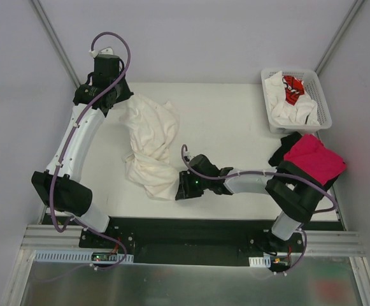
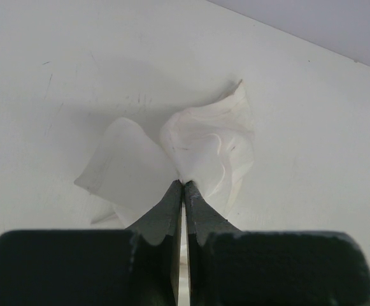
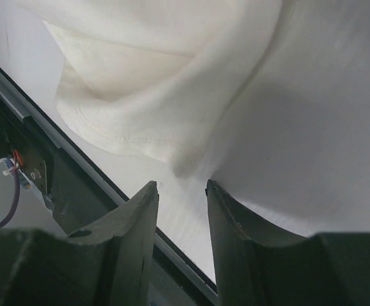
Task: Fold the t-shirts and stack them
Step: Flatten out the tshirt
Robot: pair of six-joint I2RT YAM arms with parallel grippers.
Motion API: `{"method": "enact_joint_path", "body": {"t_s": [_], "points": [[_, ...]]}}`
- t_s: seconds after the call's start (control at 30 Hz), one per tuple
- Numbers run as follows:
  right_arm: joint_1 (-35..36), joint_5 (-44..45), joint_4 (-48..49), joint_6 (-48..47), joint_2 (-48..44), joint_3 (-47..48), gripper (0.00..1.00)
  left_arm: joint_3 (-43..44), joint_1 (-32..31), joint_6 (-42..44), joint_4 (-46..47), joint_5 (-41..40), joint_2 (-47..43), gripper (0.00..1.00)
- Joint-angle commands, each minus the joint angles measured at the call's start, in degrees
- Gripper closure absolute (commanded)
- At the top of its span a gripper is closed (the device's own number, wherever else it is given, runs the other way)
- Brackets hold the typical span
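Standing part open and empty near the front of the tabletop [image 1: 229,127], the right jaws face the near end of the cream t-shirt [image 1: 149,143], whose hem lies just ahead of them, to their left. The shirt's long axis runs from there to the far left, where the left jaws are pinched shut on its far corner. In my judgement the right arm, being nearer, should take the near hem.

Top: from above and behind, looking down over whole table [image 1: 235,121]. Left wrist: close, down onto shirt [image 2: 216,146], far end. Right wrist: closer still, at its near hem. Shared by all: shirt.
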Motion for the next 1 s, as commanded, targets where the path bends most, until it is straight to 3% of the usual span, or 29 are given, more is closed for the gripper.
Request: {"method": "enact_joint_path", "body": {"t_s": [0.0, 0.67, 0.97], "points": [[0.68, 2.54, -3.7, -1.4, 4.62, 3.03, 0.6, 1.25, 0.69, -0.25, 1.66, 0.61, -2.04, 1.0], [1.47, 3.07, -3.44, -0.88, 11.56, 8.65, 0.58, 0.9, 1.13, -0.34, 1.66, 0.87, -2.39, 1.0], [2.0, 6.85, -4.05, -0.17, 13.15, 9.54, 0.68, 0.72, 1.57, -0.51, 1.75, 1.48, -2.74, 1.0]]}}
